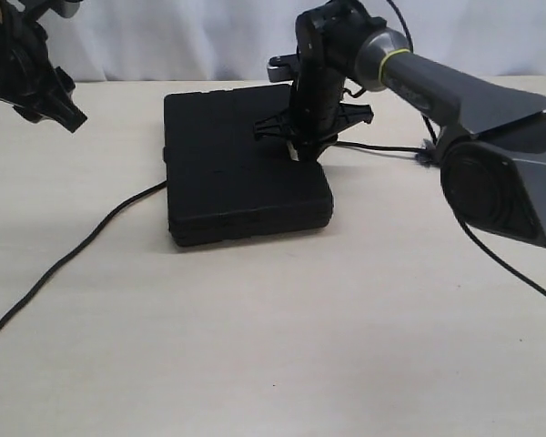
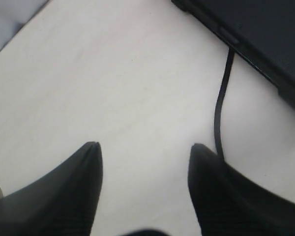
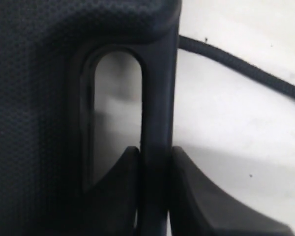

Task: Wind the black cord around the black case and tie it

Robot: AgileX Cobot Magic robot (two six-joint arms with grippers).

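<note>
the right pincer [image 3: 155, 153] is narrowed onto the black case [image 3: 39, 73]. its pads [image 3: 122, 196] pinch the thin bar between the handle slot [image 3: 115, 113] and the case's outer edge, one pad inside the slot and one outside. just past the outer pad, the black cord [image 3: 236, 66] lies on the table [image 3: 226, 147] and runs away from the pincer without touching it. from the exterior view the right pincer [image 1: 302, 146] stands nearly upright over that side of the black case [image 1: 227, 173], which lies flat. on the side far from this pincer the black cord [image 1: 73, 255] comes out at the case's edge and trails off across the table [image 1: 300, 364], so it seems to pass underneath. farthest off, the left pincer [image 1: 59, 109] hangs raised and well apart from the case. the left pincer [image 2: 145, 147] is wide with nothing in it, and the black cord [image 2: 219, 113] runs close by one fingertip. the step looks like tipping the case up by its handle bar so the cord can be led round. hold the pinch square, lift slowly so the bar cannot twist out, and take the cord close to the case.
</note>
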